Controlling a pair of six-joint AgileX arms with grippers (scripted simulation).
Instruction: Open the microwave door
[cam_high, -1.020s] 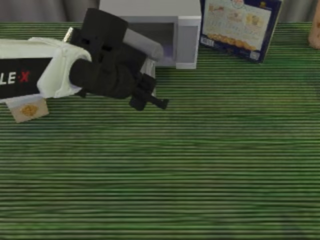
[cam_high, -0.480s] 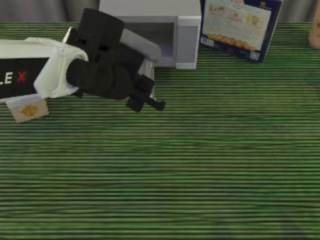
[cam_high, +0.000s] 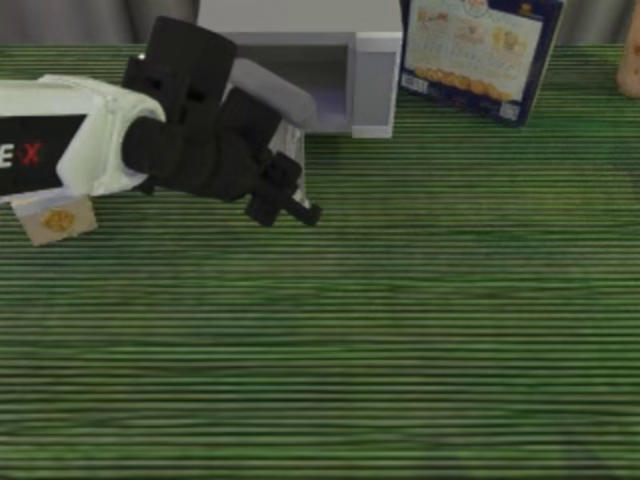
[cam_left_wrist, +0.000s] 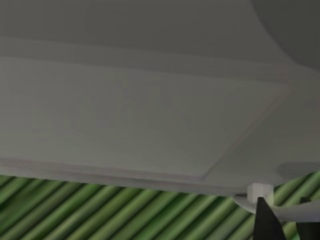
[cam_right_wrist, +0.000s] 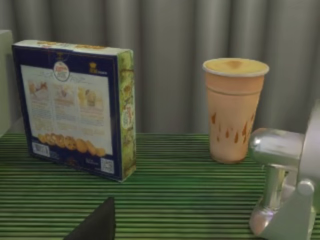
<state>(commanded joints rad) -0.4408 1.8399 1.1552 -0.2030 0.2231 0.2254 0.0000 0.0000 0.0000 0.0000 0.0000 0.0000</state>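
The microwave (cam_high: 300, 15) stands at the back of the table, its cavity showing. The microwave door (cam_high: 272, 88) is swung out towards the left, and its pale bar handle (cam_high: 294, 150) is at the free edge. My left gripper (cam_high: 292, 205) is shut on that handle. In the left wrist view the door (cam_left_wrist: 125, 110) fills most of the picture, and the left gripper (cam_left_wrist: 286, 226) has dark fingertips (cam_left_wrist: 266, 220) on either side of the pale handle (cam_left_wrist: 300, 210). My right arm is outside the top view. Only one of its dark fingers (cam_right_wrist: 97, 225) shows in the right wrist view.
A blue printed carton (cam_high: 480, 50) stands right of the microwave, with an orange cup (cam_right_wrist: 234, 110) further right and a silver stand (cam_right_wrist: 282, 190) beside it. A small tan card (cam_high: 55, 218) lies under my left arm. Grey curtain closes the back.
My left arm has drawn back to the left with the handle, and the door has swung wider open.
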